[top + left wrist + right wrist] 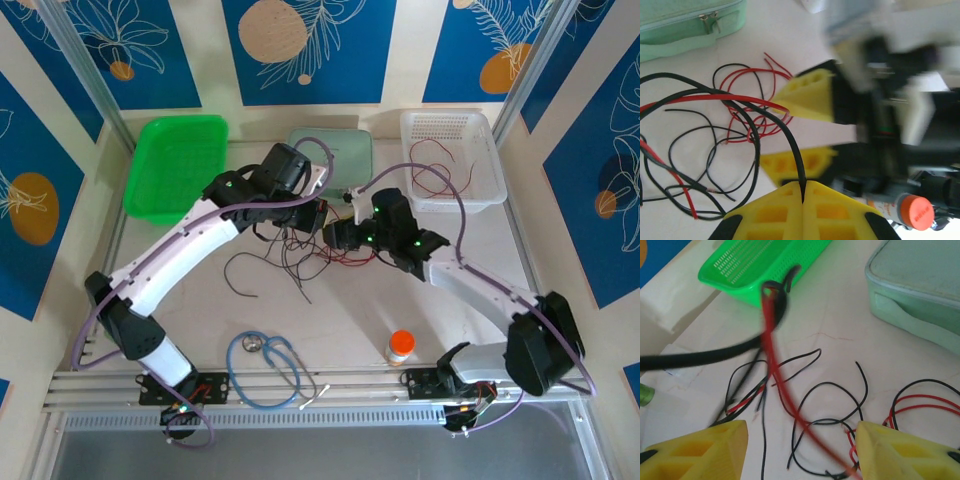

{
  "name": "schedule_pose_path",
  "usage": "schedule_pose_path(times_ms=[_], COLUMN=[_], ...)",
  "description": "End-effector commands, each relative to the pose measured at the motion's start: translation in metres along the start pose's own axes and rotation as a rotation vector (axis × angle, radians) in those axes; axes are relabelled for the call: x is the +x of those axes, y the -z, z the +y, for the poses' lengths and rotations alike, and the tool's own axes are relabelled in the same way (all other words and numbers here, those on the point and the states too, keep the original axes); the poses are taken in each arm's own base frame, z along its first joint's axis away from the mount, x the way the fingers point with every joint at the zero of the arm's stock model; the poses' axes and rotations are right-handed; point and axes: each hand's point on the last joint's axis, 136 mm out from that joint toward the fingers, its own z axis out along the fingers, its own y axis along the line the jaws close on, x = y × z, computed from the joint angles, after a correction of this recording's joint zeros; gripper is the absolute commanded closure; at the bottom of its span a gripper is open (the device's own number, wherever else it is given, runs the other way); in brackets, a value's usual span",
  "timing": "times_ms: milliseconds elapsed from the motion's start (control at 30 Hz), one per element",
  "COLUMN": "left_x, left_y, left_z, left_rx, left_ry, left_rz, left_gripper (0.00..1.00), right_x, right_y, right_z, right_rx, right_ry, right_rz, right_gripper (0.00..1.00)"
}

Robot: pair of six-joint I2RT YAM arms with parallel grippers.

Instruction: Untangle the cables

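the left gripper (802, 189) had its yellow fingers pressed together on one thin black flexible cable (799, 165), which arched up out of the pinch and back over the heap. the right gripper (801, 434) stood with its jaws spread wide. a thin red flexible cable (775, 355) ran through the gap between them, and neither finger appeared to touch it.

the two grippers hung just beside each other over the same patch, so a pull by either could well knock fingers together. the pinched black strand crossed a red one on its way into the heap. hauling it off before that crossing was freed would probably cinch it into a knot, or drag the whole heap across the worktop (350, 320). the red strand was blurred in the right wrist view, so a closing move might miss it or catch a neighbour as well.

the cables (295, 255) lay as a loose heap of thin dark-red and black wires at the middle of the worktop, toward its far edge, just in front of a pale-green zipped case (335, 150). their loops were open, with many crossings, and loose ends trailed toward the near edge. one more dark-red wire lay apart in a white perforated plastic basket (450, 160) at the far right corner.
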Motion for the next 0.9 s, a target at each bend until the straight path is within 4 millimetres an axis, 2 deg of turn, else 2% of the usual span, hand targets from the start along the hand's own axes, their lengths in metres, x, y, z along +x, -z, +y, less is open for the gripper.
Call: schedule_pose_path(times_ms=[0, 167, 300, 400, 633, 733, 867], left_x=[-0.007, -0.010, -0.010, -0.010, -0.013, -0.015, -0.017], left_y=[0.026, 0.033, 0.033, 0.032, 0.026, 0.023, 0.021], left_z=[-0.023, -0.025, -0.020, -0.014, -0.011, -0.015, -0.017], left_rx=[0.096, 0.103, 0.081, 0.048, 0.036, 0.056, 0.068], left_ry=[-0.013, -0.012, -0.009, -0.005, -0.001, 0.002, 0.008], left_rz=[-0.053, -0.075, -0.084, -0.089, -0.094, -0.093, -0.096], left_gripper=[1.00, 1.00, 1.00, 1.00, 1.00, 1.00, 1.00], right_x=[-0.035, -0.035, -0.032, -0.024, 0.004, 0.001, -0.014], right_y=[-0.008, -0.014, 0.000, 0.018, 0.063, 0.073, 0.070], right_z=[0.019, 0.023, 0.027, 0.027, 0.008, 0.009, 0.026], right_rx=[-0.105, -0.162, -0.184, -0.173, -0.150, -0.194, -0.271], right_ry=[-0.006, -0.087, -0.120, -0.116, -0.157, -0.198, -0.196], right_rz=[-0.107, -0.129, -0.145, -0.132, -0.099, -0.110, -0.103], right_gripper=[0.41, 0.48, 0.50, 0.46, 0.34, 0.30, 0.26])
